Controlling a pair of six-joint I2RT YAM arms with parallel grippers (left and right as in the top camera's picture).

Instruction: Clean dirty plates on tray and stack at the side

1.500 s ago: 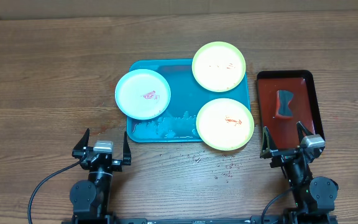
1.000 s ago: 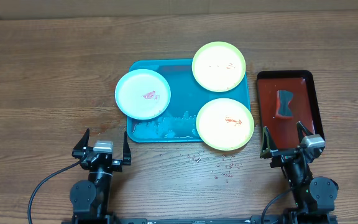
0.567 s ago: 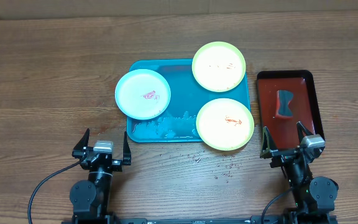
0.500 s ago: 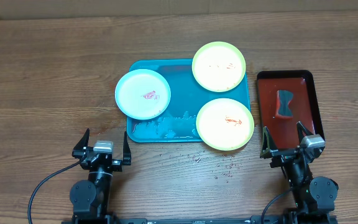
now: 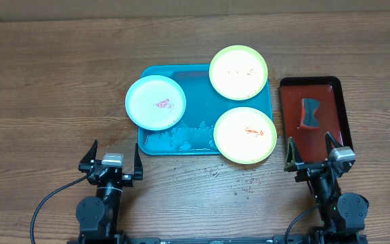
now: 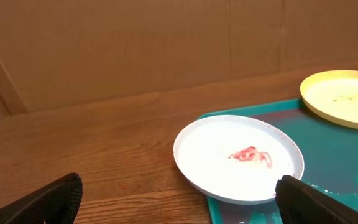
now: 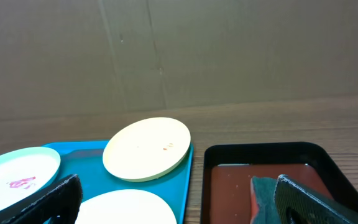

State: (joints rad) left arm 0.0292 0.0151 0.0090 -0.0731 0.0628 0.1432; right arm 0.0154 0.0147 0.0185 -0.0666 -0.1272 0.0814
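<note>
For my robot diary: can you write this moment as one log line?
left gripper open, empty | right gripper open, empty | three round plastic plates dirty, on turquoise rectangular plastic tray | none stacked

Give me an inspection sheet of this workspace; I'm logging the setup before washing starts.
Surface: wooden table, small specks near its front.
Job's things: turquoise tray with foam; pale blue plate, far yellow-green plate, near yellow-green plate, each red-smeared and overhanging its rim.
Also for the job: dark red tray holding a sponge.
Grippers: left gripper and right gripper open, empty.
Cables: black cable by the left arm.
Surroundings: cardboard wall behind.
</note>
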